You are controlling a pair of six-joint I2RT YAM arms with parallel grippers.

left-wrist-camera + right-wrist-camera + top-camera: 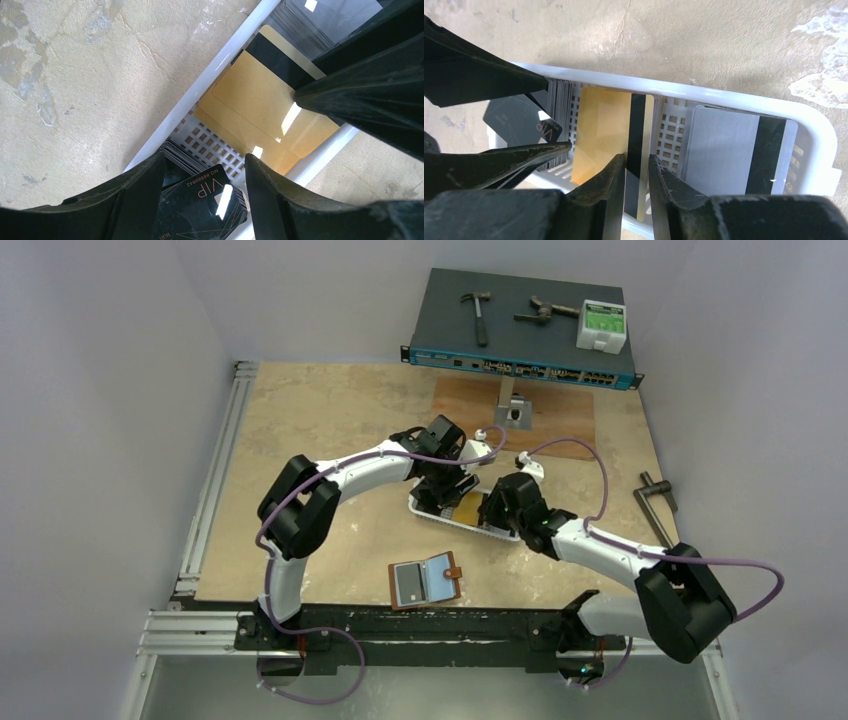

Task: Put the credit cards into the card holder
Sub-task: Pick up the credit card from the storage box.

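An aluminium rail [213, 480] runs along the left edge of the bench [300, 430]. The left arm [300, 505] bends in toward the white slotted tray [734, 100] at mid-bench. Its claw [204, 165] stands spread astride a black VIP card [200, 210], which lies on a fanned dark stack [177, 152] at the tray's left end. The card's edges reach both fingers, but I cannot tell whether they squeeze it.

The card holder [455, 580] lies open nearer the arm bases, apart from the tray, with a grey card [408, 585] and a bluish card [437, 580] in its pockets.

Next in the tray lie gold cards [599, 130], the top one black-striped. The right claw [635, 159] hangs over that stripe, its fingers close together with a slim gap showing the card's face.

A grey striped card [724, 150] fills the tray's right end. From above, both wrists cover most of the tray.

At the back, a network switch [520, 340] carries a hammer [478, 315] and a white box [601, 326]. A metal tool [657, 502] lies far right, its kind unclear.
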